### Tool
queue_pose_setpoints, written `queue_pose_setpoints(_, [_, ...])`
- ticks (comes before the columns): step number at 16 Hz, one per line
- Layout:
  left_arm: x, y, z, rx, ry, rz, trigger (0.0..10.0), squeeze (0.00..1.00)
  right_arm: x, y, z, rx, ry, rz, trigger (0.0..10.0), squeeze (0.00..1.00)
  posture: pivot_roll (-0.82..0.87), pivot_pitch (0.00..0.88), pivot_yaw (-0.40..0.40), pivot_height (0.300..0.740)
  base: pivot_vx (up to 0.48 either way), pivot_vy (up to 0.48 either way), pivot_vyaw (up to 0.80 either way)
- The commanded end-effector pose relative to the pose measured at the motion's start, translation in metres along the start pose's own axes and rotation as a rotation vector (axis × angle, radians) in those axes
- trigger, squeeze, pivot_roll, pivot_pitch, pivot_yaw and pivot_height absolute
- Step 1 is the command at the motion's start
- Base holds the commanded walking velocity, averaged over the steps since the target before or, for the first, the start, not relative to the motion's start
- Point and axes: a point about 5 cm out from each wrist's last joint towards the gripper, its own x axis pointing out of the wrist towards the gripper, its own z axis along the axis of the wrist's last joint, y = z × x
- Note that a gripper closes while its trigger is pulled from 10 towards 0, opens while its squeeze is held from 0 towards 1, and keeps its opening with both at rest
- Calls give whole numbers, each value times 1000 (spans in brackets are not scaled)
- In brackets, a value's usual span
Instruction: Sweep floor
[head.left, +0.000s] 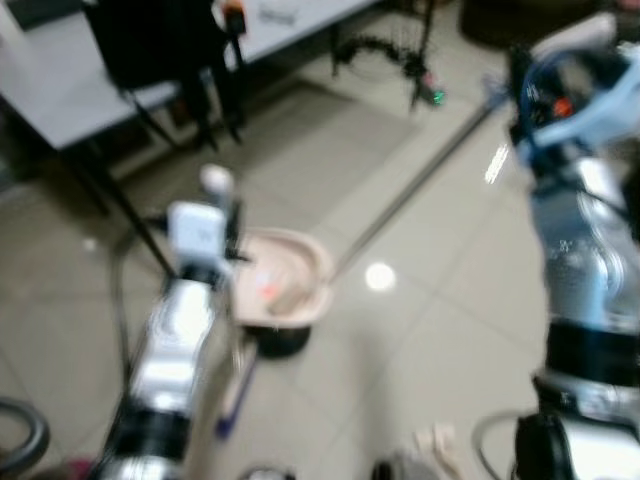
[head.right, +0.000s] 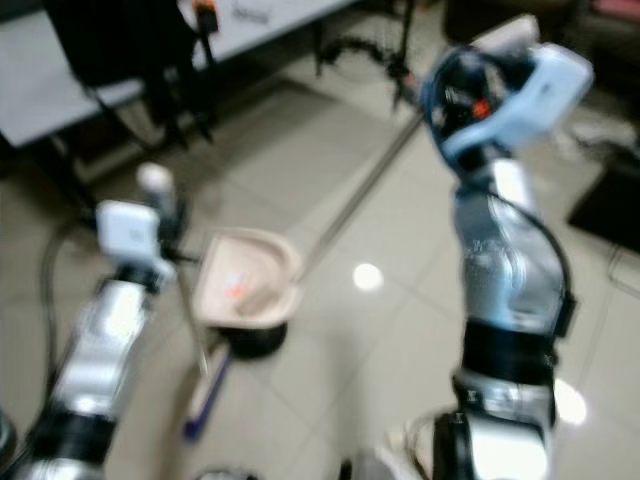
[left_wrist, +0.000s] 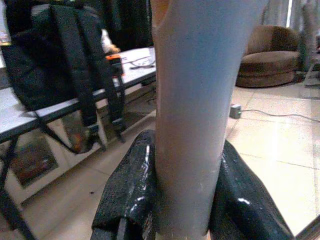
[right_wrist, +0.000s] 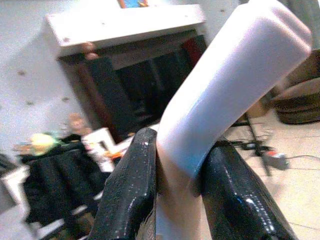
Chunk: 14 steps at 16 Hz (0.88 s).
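Dustpan held over bin
Left pincer (left_wrist: 187, 200) clamps broom handle (left_wrist: 195, 100), right pincer (right_wrist: 177, 185) clamps dustpan handle (right_wrist: 225, 95) (views blurred); advise keeping dustpan (head.left: 285, 275) over bin

**Surfaces & finishes**

Floor (head.left: 420, 330): glossy tile w/ light glare. Dustpan (head.left: 285, 280) above it: matt beige plastic. Left gripper (left_wrist: 187, 200) fingers (left_wrist: 130, 190): shiny black, wet-look. Dustpan handle (left_wrist: 195, 100): smooth matt. Backpack (left_wrist: 55, 55): black cloth.

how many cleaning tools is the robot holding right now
2. The left gripper is shut on the broom's handle, the broom head low over the floor. The right gripper is shut on the dustpan's handle, raised at its right.
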Motion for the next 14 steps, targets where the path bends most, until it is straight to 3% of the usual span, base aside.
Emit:
queue_pose_setpoints(1, [1, 10, 8, 20, -35, 23, 10000, 0, 3, 13, 10, 10, -54, 44, 10000, 0, 3, 81, 38, 740, 431, 0, 800])
queue_pose_setpoints(4, [1, 10, 8, 24, -33, 18, 10000, 0, 3, 9, 10, 31, -70, 21, 10000, 0, 4, 84, 40, 740, 433, 0, 533])
queue_pose_setpoints(8, [-2, 3, 2, 36, 5, -35, 10000, 0, 0, -3, 10, 39, -85, -39, 10000, 0, 4, 90, 45, 740, 0, 0, 0])
queue_pose_setpoints(14, [-3, 4, -1, 37, 23, -38, 10000, 0, -2, -7, 9, 55, -99, -58, 10000, 0, 6, 92, 49, 740, 0, 0, 0])
